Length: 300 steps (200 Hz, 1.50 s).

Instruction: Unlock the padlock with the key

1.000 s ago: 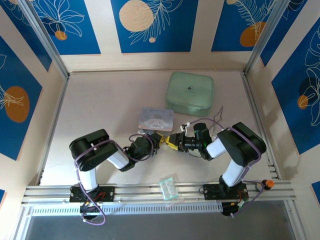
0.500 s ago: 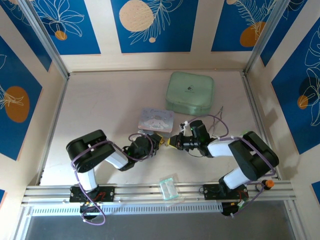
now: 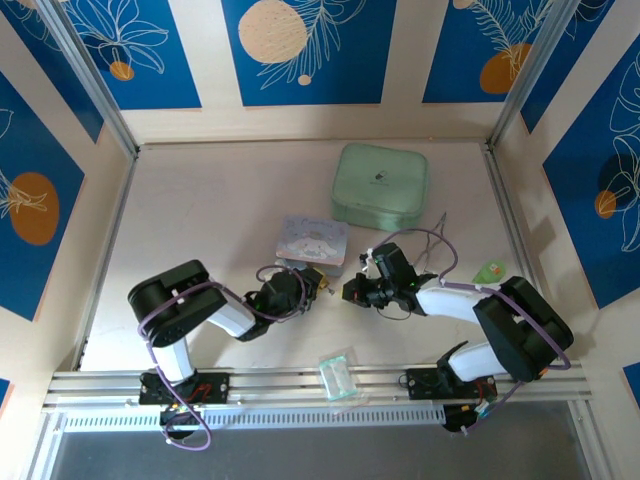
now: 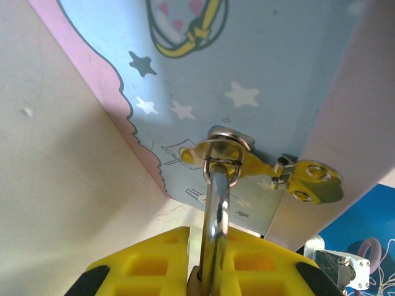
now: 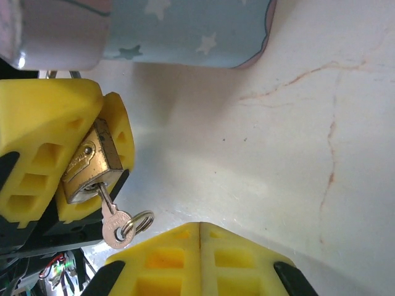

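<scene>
While padlock (image 5: 92, 163) secures tin (image 4: 259, 61), key (image 5: 114, 222) sits inserted.

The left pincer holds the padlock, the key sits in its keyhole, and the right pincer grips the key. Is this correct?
Not quite. In the right wrist view the right pincer is shut on nothing, away from the key. The left pincer holds the padlock, and the key sits in its keyhole.

Just below the middle of the frame, the left gripper (image 3: 305, 285) and the right gripper (image 3: 352, 290) face each other tip to tip, close but apart. A pastel tin (image 3: 313, 240) lies just above them, with a green case (image 3: 380, 185) higher up. A clear packet (image 3: 338, 375) sits at the bottom centre.
</scene>
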Motion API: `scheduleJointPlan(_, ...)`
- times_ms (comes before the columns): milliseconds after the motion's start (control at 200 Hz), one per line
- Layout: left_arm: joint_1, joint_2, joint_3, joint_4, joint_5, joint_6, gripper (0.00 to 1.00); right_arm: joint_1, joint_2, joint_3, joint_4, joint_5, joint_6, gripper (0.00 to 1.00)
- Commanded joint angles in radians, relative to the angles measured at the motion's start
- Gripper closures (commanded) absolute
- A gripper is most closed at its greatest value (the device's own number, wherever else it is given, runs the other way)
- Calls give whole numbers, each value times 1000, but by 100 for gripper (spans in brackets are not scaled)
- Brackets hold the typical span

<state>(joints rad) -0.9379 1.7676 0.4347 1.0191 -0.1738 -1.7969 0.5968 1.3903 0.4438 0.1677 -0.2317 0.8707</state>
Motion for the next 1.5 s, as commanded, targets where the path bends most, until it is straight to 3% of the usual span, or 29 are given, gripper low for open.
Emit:
scheduleJointPlan(0, 7, -33, 12, -60, 19, 26, 100, 31, -38, -10, 5, -16, -11, 97)
scheduleJointPlan(160, 4, -48, 22, -93, 20, 35, 100, 57, -51, 6, 34, 0, -7, 97)
scheduleJointPlan(500, -25, -30, 38, -36, 48, 7, 100, 34, 106, 78, 219, -55, 33, 97)
scheduleJointPlan(910, -49, -4, 52, -28, 71, -8, 100, 34, 75, 119, 128, 6, 7, 96)
scheduleJointPlan(1081, -41, -26, 50, -117, 62, 15, 100, 49, -9, 81, 2, 122, -85, 85)
scheduleJointPlan(1196, -33, -41, 50, -174, 54, 31, 100, 50, -56, 38, -6, 117, -175, 73)
scheduleJointPlan(1311, -29, -41, 49, -196, 54, 39, 100, 77, -108, 18, -28, 172, -263, 56)
scheduleJointPlan(1336, -27, -43, 49, -200, 56, 41, 100, 91, -122, 16, -33, 205, -283, 51)
scheduleJointPlan(1356, -27, -43, 50, -203, 55, 44, 100, 103, -131, 14, -37, 232, -303, 40)
scheduleJointPlan(1391, -27, -47, 50, -209, 54, 47, 100, 121, -156, 10, -45, 281, -335, 37)
scheduleJointPlan(1396, -27, -47, 50, -210, 54, 48, 100, 123, -159, 9, -46, 287, -340, 35)
scheduleJointPlan(1411, -27, -49, 50, -214, 54, 48, 100, 128, -168, 6, -46, 300, -351, 17)
scheduleJointPlan(1421, -26, -49, 50, -216, 54, 49, 100, 131, -174, 5, -46, 308, -362, 13)
scheduleJointPlan(1496, -24, -60, 53, -226, 55, 61, 100, 131, -215, -10, -40, 334, -436, 11)
